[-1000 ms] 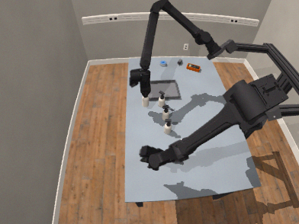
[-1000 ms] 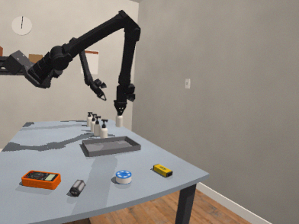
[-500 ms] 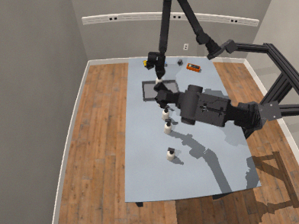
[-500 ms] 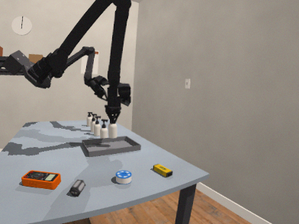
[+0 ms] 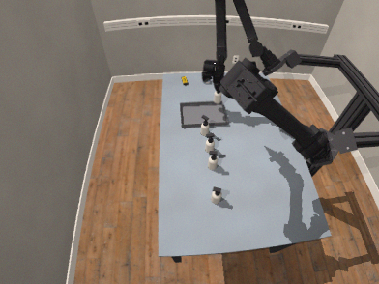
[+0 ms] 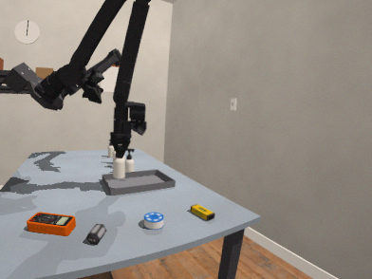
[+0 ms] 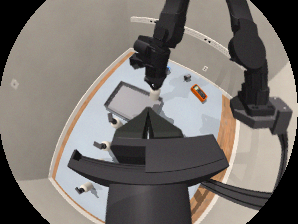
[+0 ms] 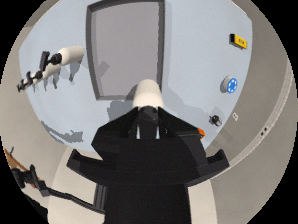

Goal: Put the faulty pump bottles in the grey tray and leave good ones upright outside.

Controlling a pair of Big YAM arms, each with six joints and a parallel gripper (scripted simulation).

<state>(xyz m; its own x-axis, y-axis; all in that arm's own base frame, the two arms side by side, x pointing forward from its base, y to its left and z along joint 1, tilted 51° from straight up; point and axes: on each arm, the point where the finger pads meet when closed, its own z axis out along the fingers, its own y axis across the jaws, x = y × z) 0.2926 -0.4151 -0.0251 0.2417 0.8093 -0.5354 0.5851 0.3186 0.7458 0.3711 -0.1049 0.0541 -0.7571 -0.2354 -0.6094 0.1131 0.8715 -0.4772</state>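
From the top view, we see four pump bottles [image 5: 205, 127] [image 6: 130, 164] [image 7: 115, 121] [image 8: 72, 55] standing upright on the table [image 5: 184, 217] [image 6: 190, 251] [image 8: 195, 65] in a loose row, outside the grey tray [image 5: 182, 116] [image 6: 142, 188] [image 7: 119, 113] [image 8: 92, 55]. The one nearest the tray is just beside its rim. The fifth bottle [image 5: 218, 98] [image 6: 119, 168] [image 7: 154, 94] [image 8: 148, 92] is at the tray's corner, under our right gripper [image 5: 218, 88] [image 6: 120, 154] [image 7: 154, 87] [image 8: 148, 110]. Our left arm [image 5: 290, 118] reaches in from the side.

In the exterior view, our right gripper points down and has the fifth bottle clamped, upright. We cannot tell whether its base touches anything. An orange multimeter [image 6: 51, 223] [image 7: 199, 93], a dark small object [image 6: 96, 233] [image 8: 215, 120], a blue-and-white round tin [image 6: 154, 220] [image 8: 231, 85] and a yellow block [image 6: 202, 212] [image 8: 239, 41] lie outside the tray.

In the left wrist view, our left gripper [image 7: 148, 110] has its fingertips together with nothing between them. Beyond them we see the held bottle by the tray's corner.

In the right wrist view, our right fingers close round the top of the fifth bottle, whose white body overlaps the tray's corner. The other bottles line up to one side.
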